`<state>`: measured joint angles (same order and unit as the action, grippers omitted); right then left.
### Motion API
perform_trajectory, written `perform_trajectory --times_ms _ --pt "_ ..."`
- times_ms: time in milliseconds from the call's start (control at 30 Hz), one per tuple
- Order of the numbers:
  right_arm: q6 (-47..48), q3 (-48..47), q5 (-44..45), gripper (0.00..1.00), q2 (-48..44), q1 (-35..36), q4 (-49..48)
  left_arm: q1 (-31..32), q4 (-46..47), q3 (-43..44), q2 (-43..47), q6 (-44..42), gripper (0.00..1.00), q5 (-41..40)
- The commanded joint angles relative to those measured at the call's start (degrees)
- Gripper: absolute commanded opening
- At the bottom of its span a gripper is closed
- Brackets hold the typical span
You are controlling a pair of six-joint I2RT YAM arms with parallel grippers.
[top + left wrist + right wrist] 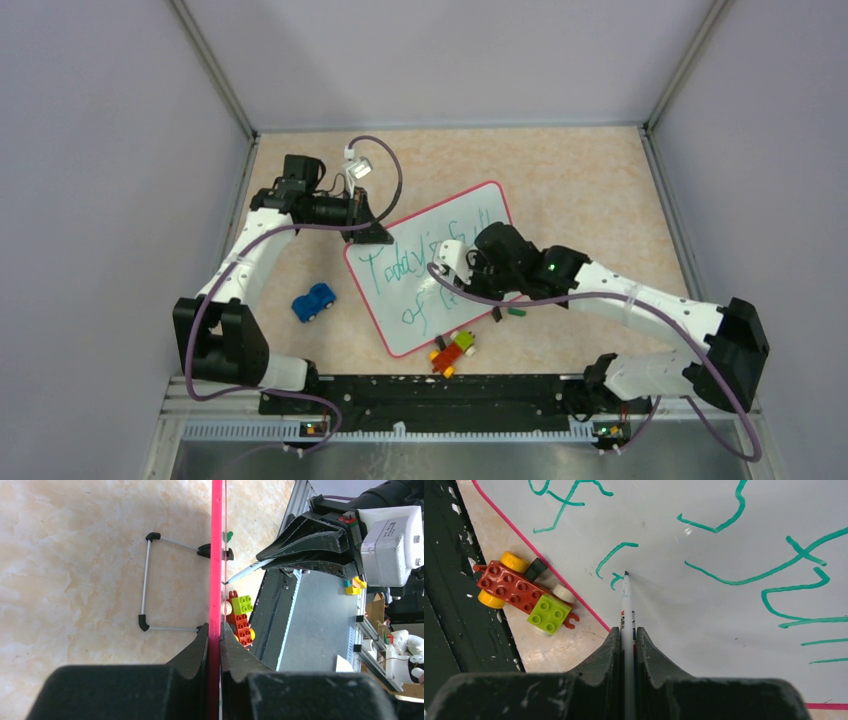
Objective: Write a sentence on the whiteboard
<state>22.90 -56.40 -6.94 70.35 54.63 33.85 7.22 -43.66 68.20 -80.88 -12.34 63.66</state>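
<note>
The whiteboard (475, 212) lies tilted in the middle of the table, white with a red-pink rim. The sentence (400, 272) is green lettering in two lines, the top reading about "Today's full", the lower one starting "of". My left gripper (372, 232) is shut on the board's far left edge; the left wrist view shows the rim (216, 555) edge-on between its jaws (215, 630). My right gripper (455, 266) is shut on a white marker (626, 607), with its tip on the board beside a small fresh stroke (616, 580) in the lower line.
A blue toy car (314, 301) sits left of the board. A red, green and yellow brick toy (454, 350) lies at the board's near corner, also in the right wrist view (526, 592). A green marker cap (516, 312) lies by the right arm. A wire stand (146, 580) sits under the board.
</note>
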Motion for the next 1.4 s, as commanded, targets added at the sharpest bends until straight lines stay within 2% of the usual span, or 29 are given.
perform_trajectory --times_ms 0,600,1367 --pt "0.3 -1.1 1.6 0.00 0.6 0.2 -3.1 0.6 -0.5 -0.4 0.3 -0.8 0.00 -1.6" --pt "0.4 0.5 0.8 0.00 -5.9 0.1 1.4 0.6 -0.5 -0.3 0.5 -0.3 0.00 -1.9" --pt "-1.1 1.7 5.5 0.00 -2.5 -2.0 -2.7 0.6 -0.5 -0.4 0.4 -0.5 0.00 -1.8"
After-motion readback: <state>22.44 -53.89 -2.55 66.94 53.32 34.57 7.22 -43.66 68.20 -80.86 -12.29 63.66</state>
